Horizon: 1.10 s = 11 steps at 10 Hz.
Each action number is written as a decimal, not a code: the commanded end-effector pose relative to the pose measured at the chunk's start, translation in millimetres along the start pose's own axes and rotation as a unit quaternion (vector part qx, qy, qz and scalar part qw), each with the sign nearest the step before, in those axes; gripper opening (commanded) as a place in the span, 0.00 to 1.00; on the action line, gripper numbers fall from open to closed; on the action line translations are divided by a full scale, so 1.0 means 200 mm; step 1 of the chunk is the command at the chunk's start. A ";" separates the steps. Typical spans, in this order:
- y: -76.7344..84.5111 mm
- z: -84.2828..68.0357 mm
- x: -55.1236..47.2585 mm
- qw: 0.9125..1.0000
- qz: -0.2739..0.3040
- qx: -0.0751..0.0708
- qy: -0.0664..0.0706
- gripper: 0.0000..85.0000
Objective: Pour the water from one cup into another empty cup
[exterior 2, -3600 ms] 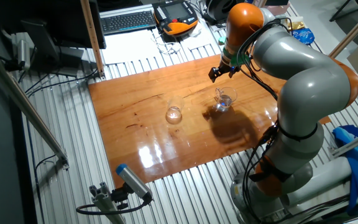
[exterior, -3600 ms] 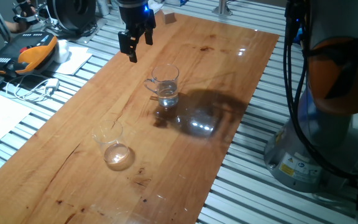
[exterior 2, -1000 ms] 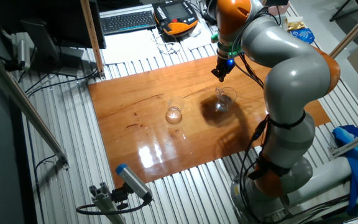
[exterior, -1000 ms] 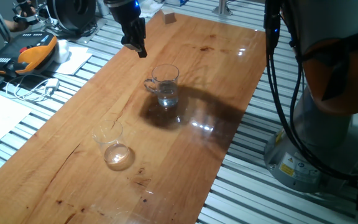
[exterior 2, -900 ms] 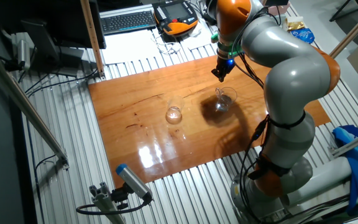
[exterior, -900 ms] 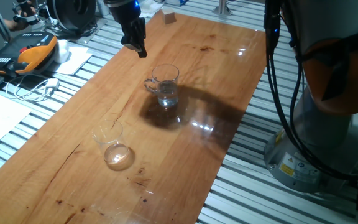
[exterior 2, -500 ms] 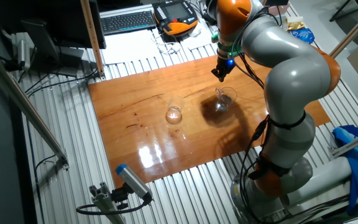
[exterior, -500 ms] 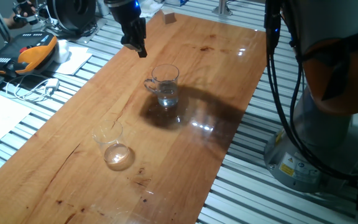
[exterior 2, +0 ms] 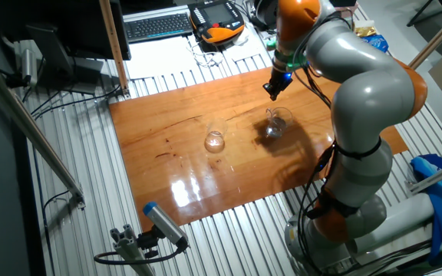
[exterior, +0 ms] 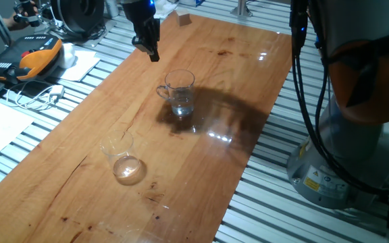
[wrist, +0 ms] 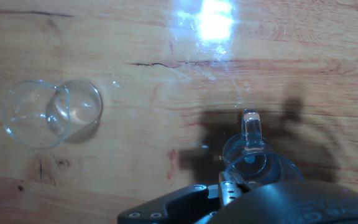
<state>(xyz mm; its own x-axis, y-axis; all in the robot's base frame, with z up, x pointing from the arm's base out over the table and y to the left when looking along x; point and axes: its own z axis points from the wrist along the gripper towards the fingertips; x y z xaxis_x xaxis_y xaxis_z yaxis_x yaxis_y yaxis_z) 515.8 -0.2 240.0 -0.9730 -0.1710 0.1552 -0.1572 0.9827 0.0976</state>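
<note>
Wooden counter (exterior: pixel 235 74), glossy, set on ribbed metal. Claw (exterior: pixel 151 52) above the far side, fingers apparently pressed together, gripping nothing. Just beside and below: handled glass mug (exterior: pixel 179 92), upright, a little water (exterior: pixel 182 106) at its bottom, handle toward the claw. Well apart, nearer the front edge: handleless tumbler (exterior: pixel 121 156), upright. Beyond the counter, orange pendant (exterior: pixel 38 57) and keyboard (exterior 2: pixel 158 25).

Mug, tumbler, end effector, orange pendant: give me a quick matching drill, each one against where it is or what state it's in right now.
Column one:
1. mug
2. tumbler
3. end effector
4. orange pendant

Column two:
A. off the wooden board, on the metal bench
B. holds a little water
C. in the air above the board, holding nothing
D. upright and empty

Pairs: 1-B, 2-D, 3-C, 4-A
</note>
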 end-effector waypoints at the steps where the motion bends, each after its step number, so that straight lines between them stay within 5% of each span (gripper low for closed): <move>1: 0.00 -0.01 0.00 1.000 0.007 -0.005 -0.002 0.00; 5: 0.00 -0.12 0.00 1.000 0.023 -0.008 -0.012 0.00; 9: 0.00 -0.14 0.00 0.999 0.024 -0.018 -0.026 0.00; 11: 0.00 -0.14 0.00 0.999 0.020 -0.004 -0.027 0.00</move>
<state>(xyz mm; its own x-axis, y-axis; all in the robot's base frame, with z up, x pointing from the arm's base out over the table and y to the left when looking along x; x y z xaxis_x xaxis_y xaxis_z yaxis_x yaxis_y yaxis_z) 521.1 -1.7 267.9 -0.9862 -0.1269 0.1062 -0.1162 0.9881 0.1010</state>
